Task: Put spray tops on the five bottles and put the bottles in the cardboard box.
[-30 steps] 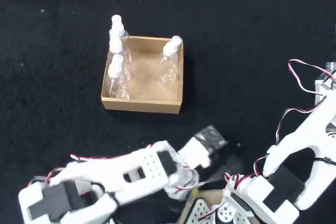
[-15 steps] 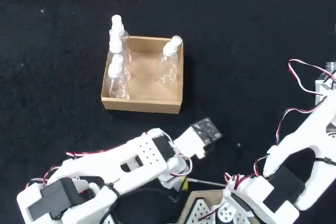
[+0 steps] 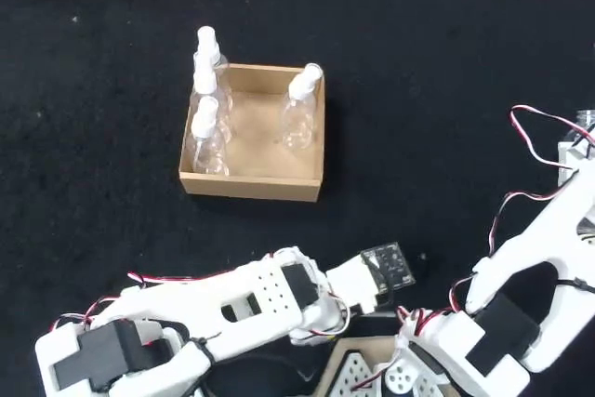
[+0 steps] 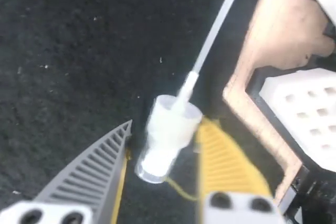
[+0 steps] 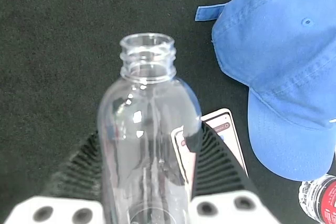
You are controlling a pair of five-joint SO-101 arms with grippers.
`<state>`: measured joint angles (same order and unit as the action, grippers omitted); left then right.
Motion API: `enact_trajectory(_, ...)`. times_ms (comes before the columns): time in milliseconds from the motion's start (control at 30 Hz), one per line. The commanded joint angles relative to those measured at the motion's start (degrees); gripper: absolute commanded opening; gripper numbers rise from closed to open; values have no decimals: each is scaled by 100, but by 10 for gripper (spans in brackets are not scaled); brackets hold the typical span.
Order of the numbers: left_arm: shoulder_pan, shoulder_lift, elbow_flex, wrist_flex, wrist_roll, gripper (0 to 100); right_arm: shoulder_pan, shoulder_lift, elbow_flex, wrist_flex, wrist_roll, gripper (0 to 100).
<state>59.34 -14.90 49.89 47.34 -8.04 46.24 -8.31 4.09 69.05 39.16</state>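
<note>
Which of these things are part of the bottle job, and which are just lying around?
Job: cardboard box, capped bottles in it, spray top, open bottle.
Lying about: blue cap, phone-like object, red-and-clear bottle.

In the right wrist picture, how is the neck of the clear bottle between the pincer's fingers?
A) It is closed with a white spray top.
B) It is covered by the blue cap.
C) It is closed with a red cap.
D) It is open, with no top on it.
D: the bottle held in the right pincer shows a bare threaded neck with an open mouth, and no top sits on it.
</note>
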Motion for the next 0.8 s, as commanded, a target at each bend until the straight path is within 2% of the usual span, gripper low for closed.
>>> enact_trajectory(0, 66, -97, -75, 35, -35, 100, 158, -365, -338, -114, 35, 11)
enact_trajectory(100, 66, -97, -215, 369, -44, 73, 158, -365, -338, -114, 35, 11)
enact_trajectory(200, -4, -97, -470, 1055, -132, 69, 158, -365, -338, -114, 35, 11)
enact_trajectory(433, -752, -97, -1033, 2980, -1802, 69, 158, -365, -338, -105, 35, 11)
enact_trajectory(567, -1402, -167, -1323, 3684, -2295, 69, 158, -365, -338, -97, 35, 11)
enact_trajectory(667, -1771, -659, -1393, 4026, -2532, 69, 149, -365, -338, -97, 26, 11)
enact_trajectory(767, -2105, -1521, -1402, 4580, -3103, 69, 123, -365, -338, -88, 9, 11)
